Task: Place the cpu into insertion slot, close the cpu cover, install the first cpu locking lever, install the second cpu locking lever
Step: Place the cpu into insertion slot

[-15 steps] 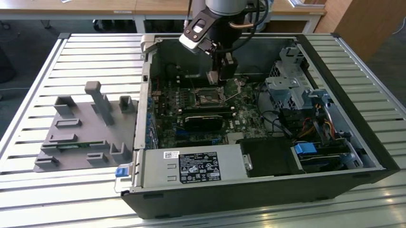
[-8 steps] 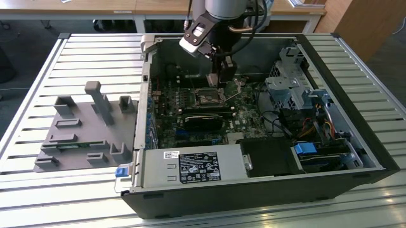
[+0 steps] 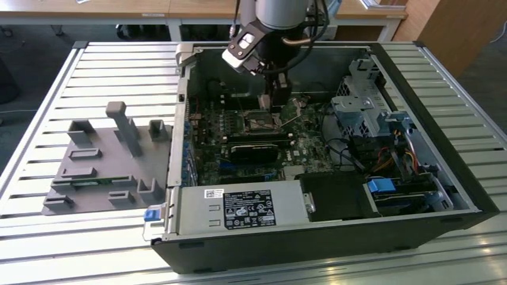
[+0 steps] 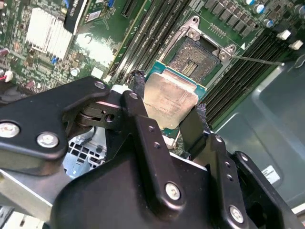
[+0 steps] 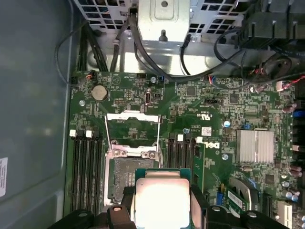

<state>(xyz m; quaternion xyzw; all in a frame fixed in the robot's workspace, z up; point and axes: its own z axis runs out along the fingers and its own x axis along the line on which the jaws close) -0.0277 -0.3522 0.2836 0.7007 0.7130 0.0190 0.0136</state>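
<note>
My end effector [image 4: 167,110] is clamped on one small flat square cpu chip with a silvery-grey metal top [image 4: 170,95]. Its two black fingers [image 4: 138,88] press on opposite edges of the chip, so the jaws stand parted by just the chip's width.

I hold the cpu chip in the air over the one green motherboard [image 5: 209,95]. It hangs just beside the one square insertion slot [image 5: 125,176], a socket with a dark centre and a thin metallic rim. The slot lies bare and the chip is not seated in it.

One thin silver-grey metal cpu cover [image 5: 132,116], a frame plate with a square window, is swung open off the slot and hinged at one of its edges. One thin metal locking lever [image 4: 257,60] juts out free from a corner of the slot. Long narrow black card slots run along both sides of the socket.

The board also carries one silver finned heatsink [image 5: 255,145] and one round coin cell [image 5: 99,92].

In the exterior view, one open black computer case [image 3: 317,249] lies on the slatted metal tabletop [image 3: 119,59]. One grey moulded fixture [image 3: 95,172] sits on the tabletop toward the exterior view's left, well apart from my arm.
</note>
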